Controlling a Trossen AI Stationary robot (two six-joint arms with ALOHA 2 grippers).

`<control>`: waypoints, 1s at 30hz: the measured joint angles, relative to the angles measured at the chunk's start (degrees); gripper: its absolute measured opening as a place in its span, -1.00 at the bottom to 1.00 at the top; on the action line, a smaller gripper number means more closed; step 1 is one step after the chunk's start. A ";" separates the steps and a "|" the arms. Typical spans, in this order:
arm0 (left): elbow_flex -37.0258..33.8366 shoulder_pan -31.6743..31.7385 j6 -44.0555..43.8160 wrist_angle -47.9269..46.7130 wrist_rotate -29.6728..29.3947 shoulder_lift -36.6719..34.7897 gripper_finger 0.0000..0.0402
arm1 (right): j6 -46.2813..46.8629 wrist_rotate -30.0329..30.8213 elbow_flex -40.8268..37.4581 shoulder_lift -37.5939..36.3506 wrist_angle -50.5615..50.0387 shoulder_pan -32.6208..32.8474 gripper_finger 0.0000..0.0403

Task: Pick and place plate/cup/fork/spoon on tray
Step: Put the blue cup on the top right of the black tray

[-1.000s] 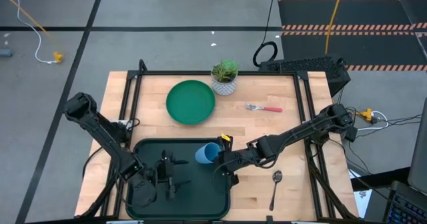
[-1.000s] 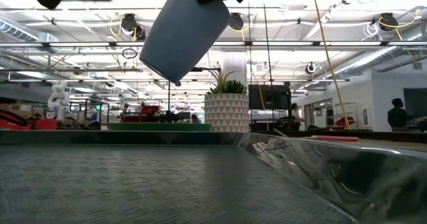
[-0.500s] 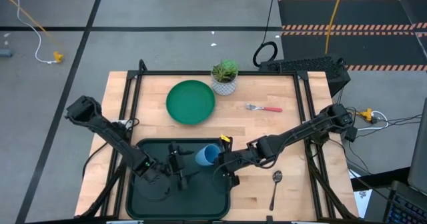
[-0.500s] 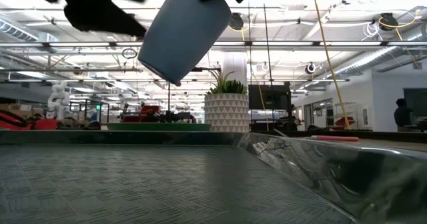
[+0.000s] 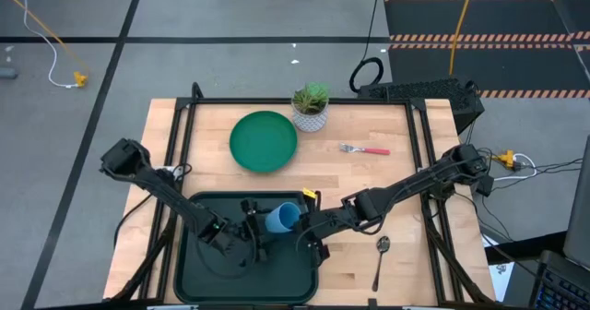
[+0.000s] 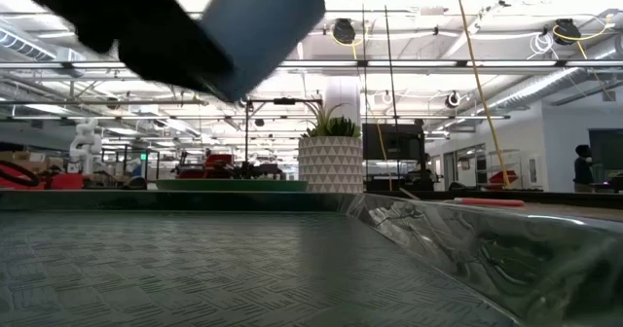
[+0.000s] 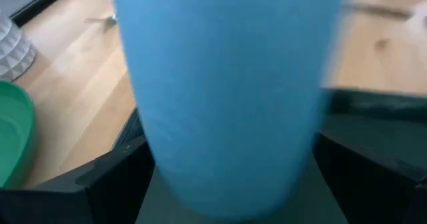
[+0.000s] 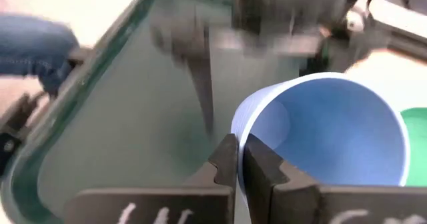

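Note:
The light-blue cup (image 5: 280, 219) hangs tilted over the far right part of the dark tray (image 5: 207, 268), and my right gripper (image 5: 298, 225) is shut on it. My left gripper (image 5: 257, 229) is open over the tray, right beside the cup on its left. In the left wrist view the cup's wall (image 7: 227, 97) fills the space between my left fingers. The green plate (image 5: 264, 141) lies flat at the table's far side. The red-handled fork (image 5: 366, 149) lies right of the plate. The silver spoon (image 5: 381, 257) lies right of the tray. My right gripper pinches the cup's rim (image 8: 244, 127), one finger inside the mouth and one outside. The fingers come slanting down from the table's right. The cup is lifted clear of the tray and tilted, its mouth toward the right gripper. My left gripper: I cannot tell whether its fingers touch the cup's wall.
A white patterned plant pot (image 5: 311, 108) stands at the far edge beside the plate. Black frame rails (image 5: 419, 135) run along the table's sides. A person (image 6: 581, 166) stands far back in the room.
My left gripper has gone from the tray's near middle toward the far right, up to the cup, and now has the cup between its open fingers. My right gripper has kept the cup lifted over the tray.

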 joint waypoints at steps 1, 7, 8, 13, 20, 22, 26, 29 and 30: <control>-0.03 0.15 0.52 0.69 -0.55 0.60 0.99 | -0.05 -0.02 0.00 -0.02 0.19 -0.01 -1.00; 0.06 0.33 4.62 7.93 -2.66 1.87 0.99 | -0.28 -0.15 0.00 -0.09 1.00 0.01 -1.00; 0.06 0.35 5.21 8.59 -3.15 1.83 0.99 | -0.28 -0.17 0.00 -0.09 0.96 0.00 -1.00; 0.06 0.30 5.68 8.69 -3.63 1.83 0.97 | -0.28 -0.84 0.00 -0.09 0.94 0.00 -1.00; 0.06 0.22 5.09 7.72 -3.70 1.81 0.53 | -0.27 -1.46 0.00 -0.09 0.90 0.02 -1.00; 0.06 0.11 5.44 7.76 -3.74 1.81 0.41 | -0.26 -1.51 0.00 -0.09 0.96 0.02 -1.00; 0.06 -0.06 5.52 7.72 -3.81 1.78 0.41 | -0.26 -1.50 0.00 -0.09 0.95 0.02 -0.98; 0.04 -0.76 6.11 6.43 -3.79 0.17 0.41 | -0.28 -1.45 0.04 -0.07 1.60 0.04 -0.90; 0.04 -1.06 5.95 6.08 -3.92 -0.53 0.41 | -0.28 -1.43 0.04 -0.07 1.84 0.04 -0.86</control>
